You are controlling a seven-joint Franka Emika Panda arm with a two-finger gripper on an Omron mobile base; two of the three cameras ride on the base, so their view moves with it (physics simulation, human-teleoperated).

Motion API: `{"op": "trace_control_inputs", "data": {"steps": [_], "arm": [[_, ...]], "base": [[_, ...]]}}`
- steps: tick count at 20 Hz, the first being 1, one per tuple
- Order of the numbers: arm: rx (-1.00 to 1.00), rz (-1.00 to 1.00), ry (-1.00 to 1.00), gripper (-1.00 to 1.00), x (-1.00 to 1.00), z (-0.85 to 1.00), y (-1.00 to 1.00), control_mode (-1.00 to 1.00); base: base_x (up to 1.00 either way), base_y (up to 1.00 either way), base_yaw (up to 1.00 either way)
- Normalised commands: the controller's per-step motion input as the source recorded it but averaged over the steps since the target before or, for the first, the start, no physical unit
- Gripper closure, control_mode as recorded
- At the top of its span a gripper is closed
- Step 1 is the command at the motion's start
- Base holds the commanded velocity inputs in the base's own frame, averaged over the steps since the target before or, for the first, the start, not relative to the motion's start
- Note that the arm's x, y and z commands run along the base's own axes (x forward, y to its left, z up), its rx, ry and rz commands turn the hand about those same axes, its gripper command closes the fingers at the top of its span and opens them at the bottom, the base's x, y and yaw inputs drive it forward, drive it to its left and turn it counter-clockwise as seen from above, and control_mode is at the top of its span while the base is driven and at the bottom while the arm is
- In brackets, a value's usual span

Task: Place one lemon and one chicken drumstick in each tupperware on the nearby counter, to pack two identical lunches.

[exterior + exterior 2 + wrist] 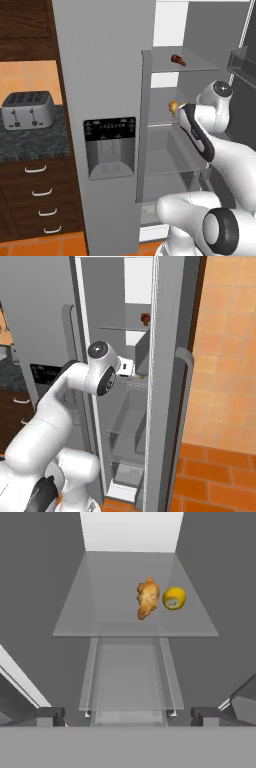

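Jaws (128, 716) spread wide, empty, with one dark fingertip (48, 716) at 7 o'clock and the other at 5 o'clock in the hand view. Aimed into the open fridge (107, 75), over a clear drawer (130, 677) just past the tips. Farther in, at 12 o'clock, a glass shelf (85, 607) carrying a chicken drumstick (147, 599) and a lemon (174, 598) just beside it at its 3 o'clock, close enough that touching or apart cannot be told. Neither gripped.

From the left base view, white arm (220, 150) reaching from 5 o'clock into the fridge compartment, the drumstick's tan end peeking out just past the hand at mid-shelf height. Higher, at 12 o'clock from that spot, a second drumstick (178, 60) lying on the upper shelf (200, 62); seen in the right base view as a small brown lump at 12 o'clock above the hand.

Off at 9 o'clock, well apart from the fridge, the dark speckled countertop (30, 142) over brown drawers (42, 200), bearing a silver toaster (29, 109).
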Motion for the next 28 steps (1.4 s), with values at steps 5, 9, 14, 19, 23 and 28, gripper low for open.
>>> {"op": "trace_control_inputs", "data": {"steps": [5,9,14,19,23,28], "arm": [[0.1,-0.04,0.04,-1.0,0.48,-0.08,-0.21,-1.0],[0.05,0.0,0.01,-1.0,0.39,-0.01,-0.04,-1.0],[-0.01,0.0,0.0,-1.0,0.25,0.04,-0.04,-1.0],[-0.01,0.0,0.0,-1.0,0.53,-0.01,-0.03,-1.0],[0.0,0.0,0.0,-1.0,0.36,-0.12,-0.27,-1.0],[0.0,0.0,0.0,-1.0,0.39,-0.28,-0.14,-1.0]], "base": [[0.0,0.0,0.0],[0.0,0.0,0.0],[0.0,0.0,0.0],[0.0,0.0,0.0],[0.0,0.0,0.0],[0.0,0.0,0.0]]}}
